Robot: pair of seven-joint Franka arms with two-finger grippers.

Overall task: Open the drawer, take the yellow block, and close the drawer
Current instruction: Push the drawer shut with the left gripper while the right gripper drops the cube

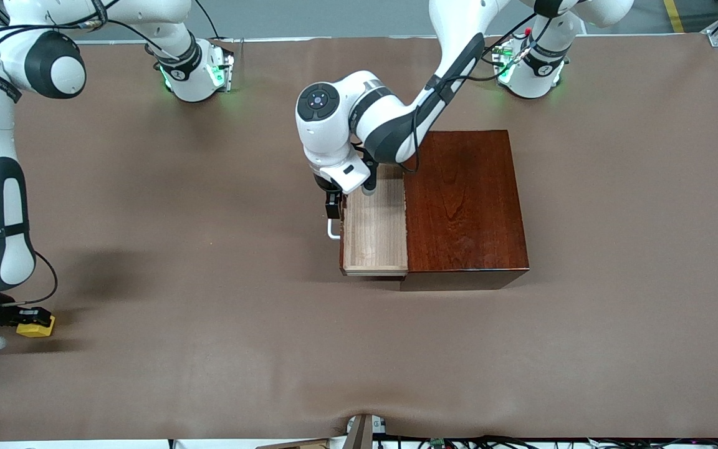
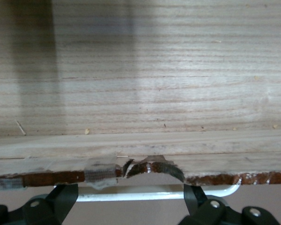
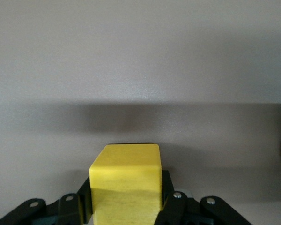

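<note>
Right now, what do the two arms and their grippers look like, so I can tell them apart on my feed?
Both arms are glossy white with black joint bands and black cables clipped along them; each base glows green. The left arm's wrist joint carries a dark round cap with small buttons. The left gripper has black fingers with silver screws below a white hand housing. The right gripper has the same black, screw-fastened fingers.

- Pale light-wood drawer (image 1: 374,227): its end nearest the arms' bases hidden under the left arm.
- Small bright yellow block (image 3: 125,187): lower part cut off by the right wrist view's edge.
</note>
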